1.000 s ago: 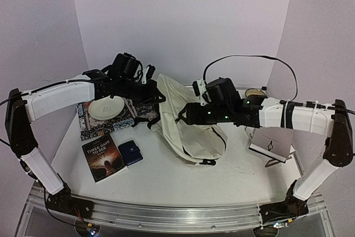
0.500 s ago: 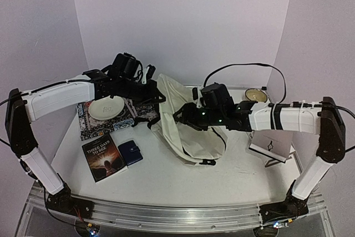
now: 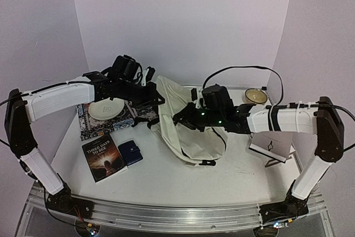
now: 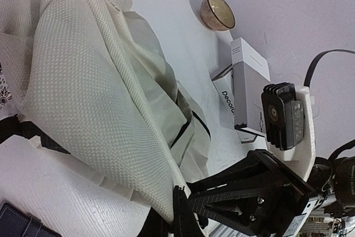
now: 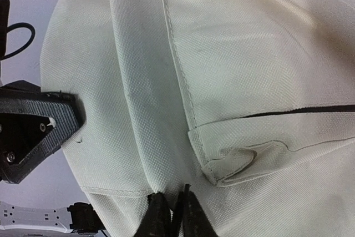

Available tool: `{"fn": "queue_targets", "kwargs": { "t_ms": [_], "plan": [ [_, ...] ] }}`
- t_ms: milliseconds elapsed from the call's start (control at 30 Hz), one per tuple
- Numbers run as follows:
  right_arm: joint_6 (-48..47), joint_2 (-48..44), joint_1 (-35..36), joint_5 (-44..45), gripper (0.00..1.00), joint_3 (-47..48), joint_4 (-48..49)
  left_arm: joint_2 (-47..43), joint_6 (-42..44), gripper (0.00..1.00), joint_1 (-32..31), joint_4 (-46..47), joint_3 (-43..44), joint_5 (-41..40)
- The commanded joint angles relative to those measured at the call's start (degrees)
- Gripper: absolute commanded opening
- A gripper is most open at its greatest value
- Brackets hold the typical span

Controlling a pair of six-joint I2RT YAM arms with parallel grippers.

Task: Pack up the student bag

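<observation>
The bag (image 3: 191, 137) slumps mid-table, its top edge held up toward 11 o'clock. The left gripper (image 3: 160, 100) is clenched on that edge, at the bag's 10 o'clock. The right gripper (image 5: 173, 216) pinches a fold of the cream cloth close by. A book (image 3: 104, 157) and a wallet (image 3: 131, 151) lie at 8 o'clock, and a bowl (image 3: 255, 94) sits at 2.

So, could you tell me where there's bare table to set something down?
The near strip of white table, between the dark blue wallet and the white box, in front of the cream fabric backpack. Crowded rear left: patterned mat and white plate.
</observation>
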Motion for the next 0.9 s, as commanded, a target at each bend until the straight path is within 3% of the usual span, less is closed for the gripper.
{"fn": "queue_targets", "kwargs": {
  "t_ms": [0,300,633,867],
  "plan": [
    [-1.0,-4.1,-0.2,1.3,0.01,-2.9,1.9,-3.8,1.3,0.00,-0.3,4.0,0.0,-2.4],
    [-5.0,-11.4,-0.3,2.3,0.00,-11.9,-0.7,-1.3,0.3,0.00,4.0,4.1,-2.4,-7.1],
    [-11.1,-22.8,0.4,5.7,0.00,-22.0,-12.6,10.3,1.7,0.00,9.9,6.2,-0.7,-5.8],
    [-13.8,-19.0,2.6,5.5,0.00,-20.2,-11.0,20.9,4.8,0.03,11.6,6.4,6.7,-3.9]
  ]
}}
